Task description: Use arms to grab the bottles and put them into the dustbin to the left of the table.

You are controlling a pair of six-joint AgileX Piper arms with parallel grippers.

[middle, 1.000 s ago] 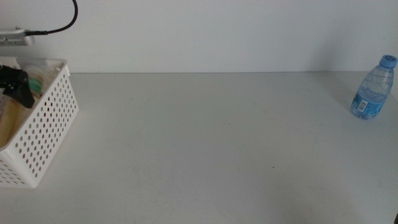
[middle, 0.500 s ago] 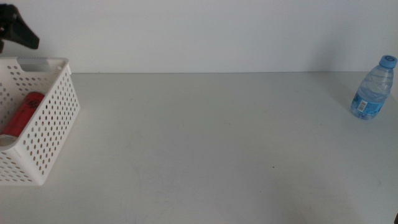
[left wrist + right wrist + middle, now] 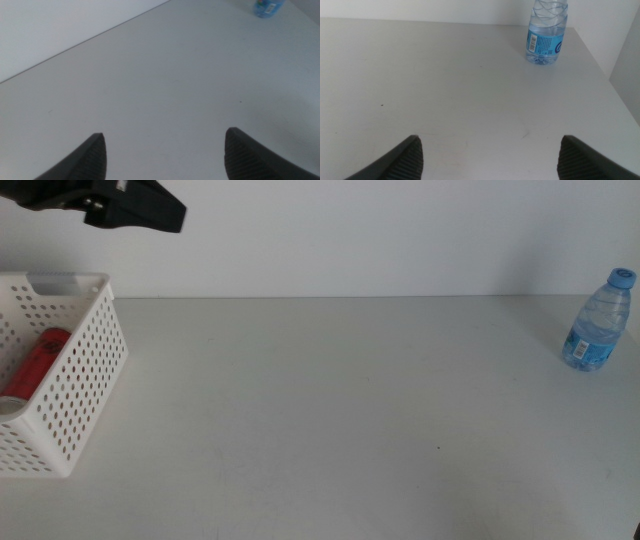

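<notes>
A slim red soda can [image 3: 38,362] is lying inside the white perforated plastic basket [image 3: 82,385] at the table's left. The small clear-blue water bottle [image 3: 598,320] is standing far right, uncollected. The left gripper [image 3: 140,207] is hanging high above the basket's right, jaws wide and empty; the right gripper [image 3: 490,156] is waiting, jaws wide, facing the bottle.

dustbin [image 3: 75,395]: left part cut off by frame edge | red can [image 3: 35,365]: partly hidden behind dustbin wall | water bottle [image 3: 547,32]: cap cut off in right wrist view, base only in left wrist view
</notes>
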